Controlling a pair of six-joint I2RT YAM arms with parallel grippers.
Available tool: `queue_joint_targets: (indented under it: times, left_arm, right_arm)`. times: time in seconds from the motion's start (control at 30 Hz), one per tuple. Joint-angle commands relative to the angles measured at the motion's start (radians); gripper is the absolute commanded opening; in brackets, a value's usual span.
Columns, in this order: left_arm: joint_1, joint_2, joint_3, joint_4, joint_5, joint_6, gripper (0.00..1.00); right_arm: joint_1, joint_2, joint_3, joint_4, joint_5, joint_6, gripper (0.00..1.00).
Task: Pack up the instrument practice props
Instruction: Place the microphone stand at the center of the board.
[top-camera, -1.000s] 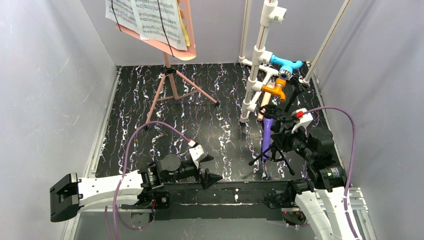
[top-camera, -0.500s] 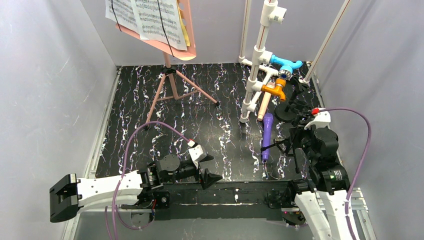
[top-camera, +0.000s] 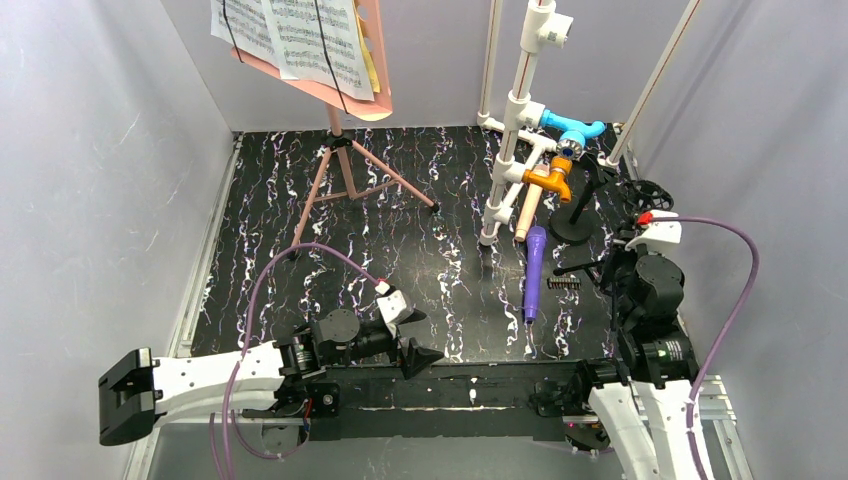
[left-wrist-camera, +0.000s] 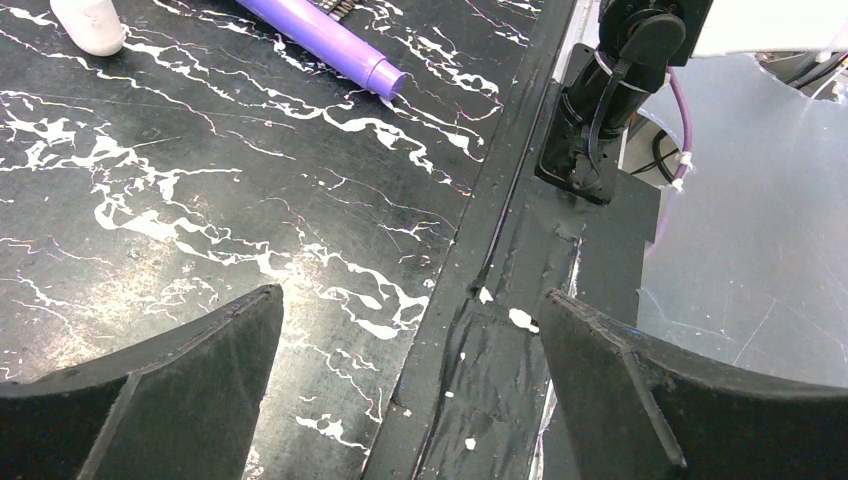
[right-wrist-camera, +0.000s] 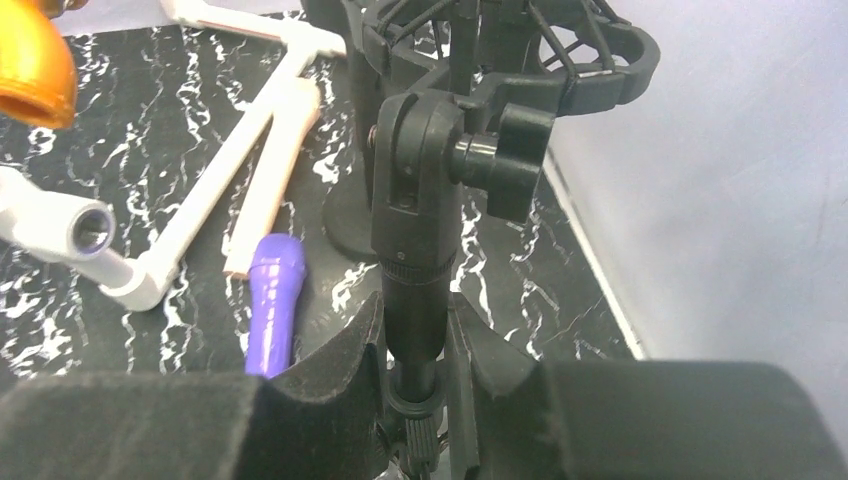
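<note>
While the stand (top-camera: 338, 150) sits at 10 o'clock, your left gripper (left-wrist-camera: 410, 330) hangs spread wide at 6, by the near edge. The purple mic (top-camera: 534, 270) lies flat at 3. Just right of it, your right gripper (right-wrist-camera: 413, 350) pinches a black tripod (right-wrist-camera: 420, 230) by its stem.

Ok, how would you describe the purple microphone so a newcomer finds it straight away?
Start at the white pipe frame standing right of centre on the black marbled table. Just right of its foot two slim microphones lie nearly end to end. The purple microphone is the nearer one to the arms; the beige microphone beyond it lies under the orange fitting.
</note>
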Motion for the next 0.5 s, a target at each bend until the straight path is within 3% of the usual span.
queue_joint_targets:
  times: [0.0, 0.47]
  left_arm:
    - [-0.005, -0.030, 0.004, -0.008, -0.013, 0.022, 0.98]
    - [-0.005, -0.074, -0.013, -0.040, -0.013, 0.016, 0.98]
  right_arm:
    - [-0.004, 0.029, -0.031, 0.252, 0.074, -0.113, 0.01]
    - [-0.018, 0.134, -0.109, 0.404, 0.046, -0.203, 0.01]
